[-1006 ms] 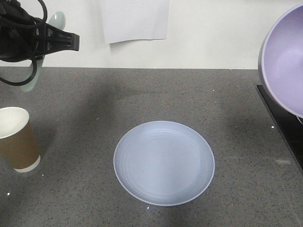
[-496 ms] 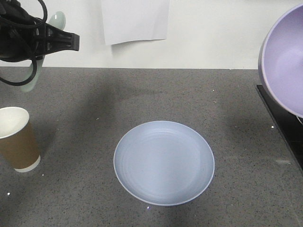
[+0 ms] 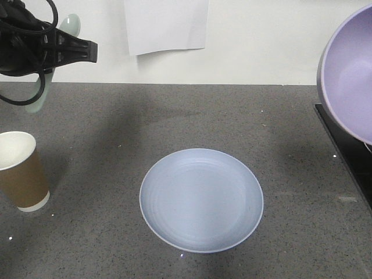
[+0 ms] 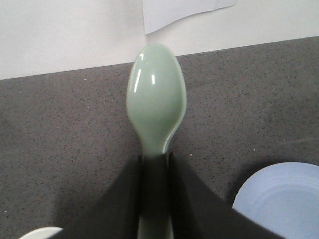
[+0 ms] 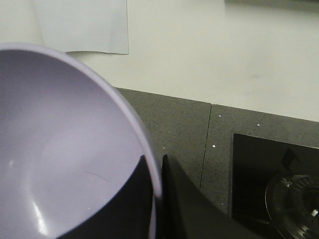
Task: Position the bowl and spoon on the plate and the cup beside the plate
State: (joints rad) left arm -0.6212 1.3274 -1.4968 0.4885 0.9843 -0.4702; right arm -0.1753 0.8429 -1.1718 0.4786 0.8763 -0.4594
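In the front view, the left gripper hangs high above the grey table. Its black fingers are pinched shut on the handle of the spoon, with the scoop poking up above the fingers and the handle end hanging below them. The cup stands upright on the table below those fingers. The plate lies flat well below and off toward their tip side, apart from the cup. The bowl is up in the air at the opposite edge, tipped so its hollow faces the camera; what grips it cannot be seen here. A sheet of paper hangs on the wall. In the left wrist view, the two fingers close tightly on the spoon's neck, with the scoop just beyond the tips. The plate's edge lies beneath on one side and a sliver of cup rim on the other. In the right wrist view, the right gripper pinches the bowl's rim, one finger inside the hollow and one outside. Beyond the outer finger lies a black cooktop panel.
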